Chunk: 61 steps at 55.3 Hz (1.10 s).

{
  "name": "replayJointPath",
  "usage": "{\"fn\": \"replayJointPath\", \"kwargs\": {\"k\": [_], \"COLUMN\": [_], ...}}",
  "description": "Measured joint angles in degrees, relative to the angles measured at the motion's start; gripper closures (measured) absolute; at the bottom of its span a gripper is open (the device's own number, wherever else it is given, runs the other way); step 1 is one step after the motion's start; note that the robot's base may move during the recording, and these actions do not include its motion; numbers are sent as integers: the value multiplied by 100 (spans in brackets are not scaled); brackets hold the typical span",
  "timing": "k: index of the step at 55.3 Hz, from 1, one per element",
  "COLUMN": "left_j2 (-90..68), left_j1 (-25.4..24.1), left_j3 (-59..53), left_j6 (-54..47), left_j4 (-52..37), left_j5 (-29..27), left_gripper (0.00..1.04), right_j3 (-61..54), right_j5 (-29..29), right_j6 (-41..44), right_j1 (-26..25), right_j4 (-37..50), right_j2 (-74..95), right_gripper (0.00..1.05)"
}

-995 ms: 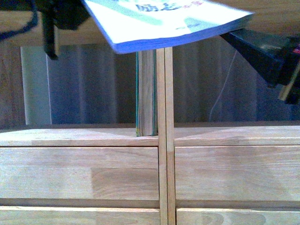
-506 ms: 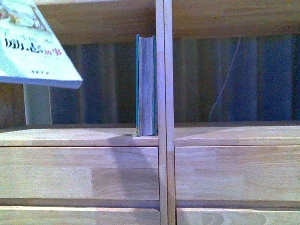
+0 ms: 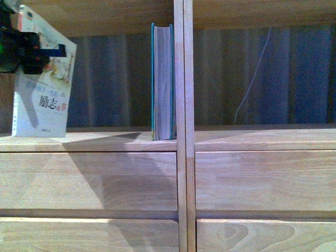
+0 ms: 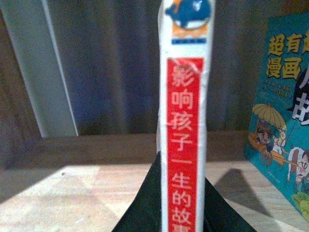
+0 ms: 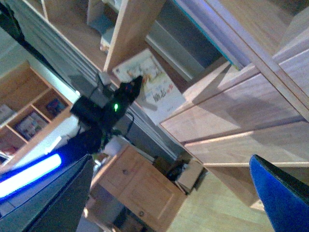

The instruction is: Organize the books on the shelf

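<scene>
Presently, item one: left gripper, upper left of the front view. Its dark fingers are pinched on either side of the thin paperback, flanking the red-and-white spine in the left wrist view. The paperback stands near upright at the far left of the open compartment with its illustrated cover facing the camera. Its lower edge appears to meet the shelf board.

Item two: teal book, centre of the front view. It is upright, page edges forward, and pressed against the central double upright of the shelf. It is well apart from the paperback, with bare board between them.

Item three: right gripper, lower edge of the right wrist view. One dark and one blue finger are spread wide with nothing between them, held off the shelf front.

Item four: drawer fronts, plain, across the lower half of the front view.

Item five: thin white cable, hanging in the right compartment.

Item six: orange-brown cabinet, on the floor, lower centre of the right wrist view.
</scene>
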<state>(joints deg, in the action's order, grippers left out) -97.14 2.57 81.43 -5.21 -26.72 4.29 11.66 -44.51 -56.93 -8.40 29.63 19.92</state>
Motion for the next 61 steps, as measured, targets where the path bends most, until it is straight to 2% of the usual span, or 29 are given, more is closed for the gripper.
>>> {"fn": "replayJointPath", "kwargs": {"k": [10, 20, 27, 30, 43, 61], "left_j2": [-514, -831, -1019, -1097, -1449, -2004], "left_j1": [352, 485, 555, 590, 697, 715], "left_j3": [409, 793, 1001, 1054, 1368, 2098], "left_j6": [-758, -966, -1088, -1117, -1128, -1143], "left_j4": [-483, -640, -645, -662, -715, -745], "left_j5": [-146, -273, -302, -289, -286, -306], "left_gripper": [98, 98, 98, 98, 98, 98], "right_j3": [-391, -608, -706, -726, -728, -728], "right_j5": [588, 752, 1373, 1456, 1462, 1469], "right_j6": [1572, 2516, 3348, 3630, 3980, 4022], "right_j1": [774, 614, 452, 437, 437, 437], "right_j4": [-549, -514, -745, -758, -761, -761], "right_j2": [-664, -824, -1025, -1054, -1067, -1067], "right_gripper": [7, 7, 7, 7, 7, 7]}}
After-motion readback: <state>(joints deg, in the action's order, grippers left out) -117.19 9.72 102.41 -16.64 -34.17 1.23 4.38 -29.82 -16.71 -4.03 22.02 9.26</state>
